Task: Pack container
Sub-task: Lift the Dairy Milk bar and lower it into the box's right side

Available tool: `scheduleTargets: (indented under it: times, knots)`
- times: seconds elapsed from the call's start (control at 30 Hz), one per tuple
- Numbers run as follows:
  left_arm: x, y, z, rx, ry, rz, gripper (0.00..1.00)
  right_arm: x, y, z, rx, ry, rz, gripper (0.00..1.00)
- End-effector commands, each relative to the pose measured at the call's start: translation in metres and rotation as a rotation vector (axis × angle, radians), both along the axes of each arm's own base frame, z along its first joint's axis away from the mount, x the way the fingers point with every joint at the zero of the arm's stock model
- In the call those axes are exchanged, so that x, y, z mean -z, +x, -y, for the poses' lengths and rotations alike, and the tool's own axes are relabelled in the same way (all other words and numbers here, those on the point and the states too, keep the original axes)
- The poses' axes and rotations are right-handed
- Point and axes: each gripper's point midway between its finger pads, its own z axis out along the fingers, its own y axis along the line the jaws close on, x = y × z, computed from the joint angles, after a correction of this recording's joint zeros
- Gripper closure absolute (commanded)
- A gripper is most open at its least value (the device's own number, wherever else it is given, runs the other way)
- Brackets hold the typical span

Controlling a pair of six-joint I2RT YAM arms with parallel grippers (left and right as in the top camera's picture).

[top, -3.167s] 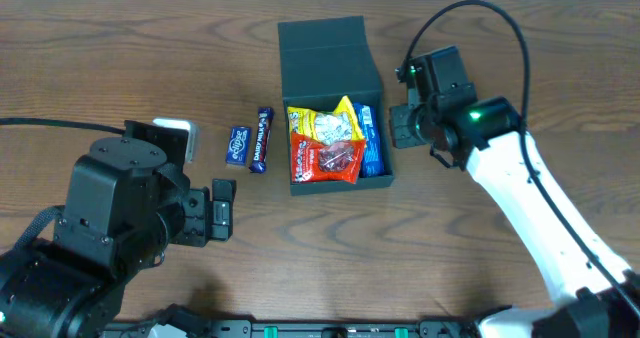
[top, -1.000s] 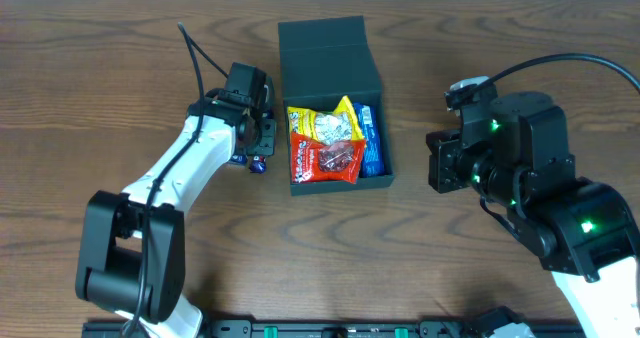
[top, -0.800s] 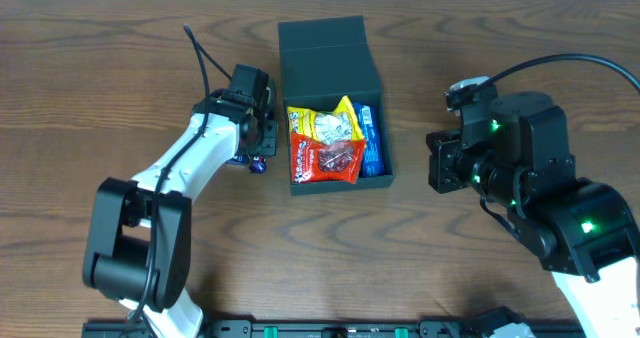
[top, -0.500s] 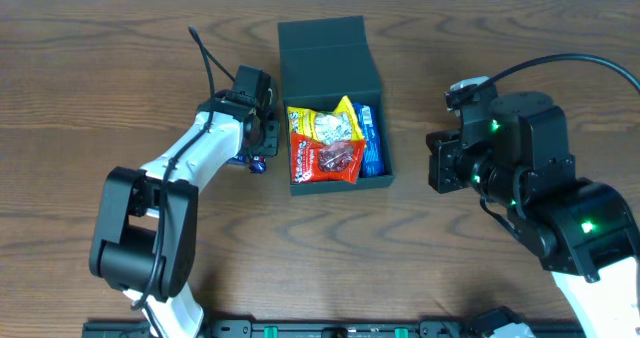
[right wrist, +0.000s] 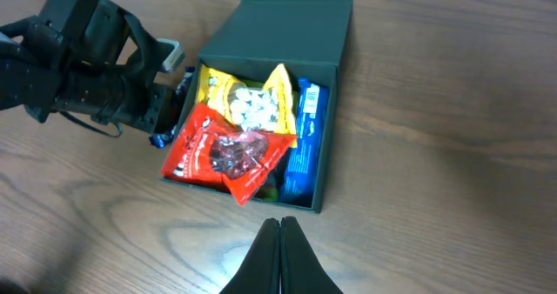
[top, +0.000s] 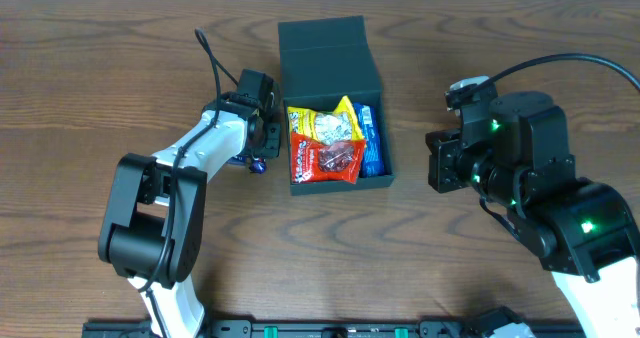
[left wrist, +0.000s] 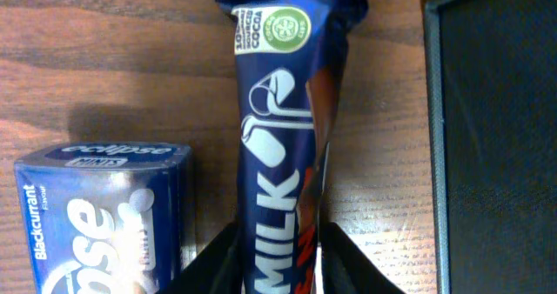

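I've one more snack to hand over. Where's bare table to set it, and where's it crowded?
Bare wood lies in front of the container, between the arms, and between its right wall and the right gripper. Crowded: the strip left of the container, where the left gripper straddles the chocolate bar beside the mint box.

It looked like a robot lab with a test bench, not a home. Two white and black arms, the left arm (top: pixel 195 148) and the right arm (top: pixel 540 168), stood at 7 and 5 o'clock on a wood-grain table (top: pixel 80 68). A black rail (top: pixel 350 330) with green plugs ran along 6 o'clock. A loose cable (top: pixel 570 57) and green lamps (top: pixel 492 126) showed on the right arm. A box (top: pixel 325 48) of snacks sat toward 12 o'clock.
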Motion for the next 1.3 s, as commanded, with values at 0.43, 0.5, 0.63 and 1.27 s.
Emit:
scheduleTargets:
  times: [0.43, 0.5, 0.63, 1.27]
  knots:
    - [0.007, -0.007, -0.002, -0.053, 0.004, -0.069, 0.94, -0.006, 0.001, 0.002, -0.004, 0.003, 0.027, 0.98]
    - [-0.011, -0.002, -0.003, -0.054, 0.012, -0.059, 0.94, -0.009, 0.0, 0.002, -0.004, 0.007, 0.039, 0.99]
    - [-0.057, 0.009, -0.008, -0.066, 0.043, -0.01, 0.94, -0.018, -0.006, 0.004, -0.008, 0.015, 0.073, 0.98]
    - [-0.179, -0.032, 0.131, -0.1, -0.229, 0.204, 0.94, -0.064, -0.067, 0.018, -0.05, 0.107, 0.228, 0.98]
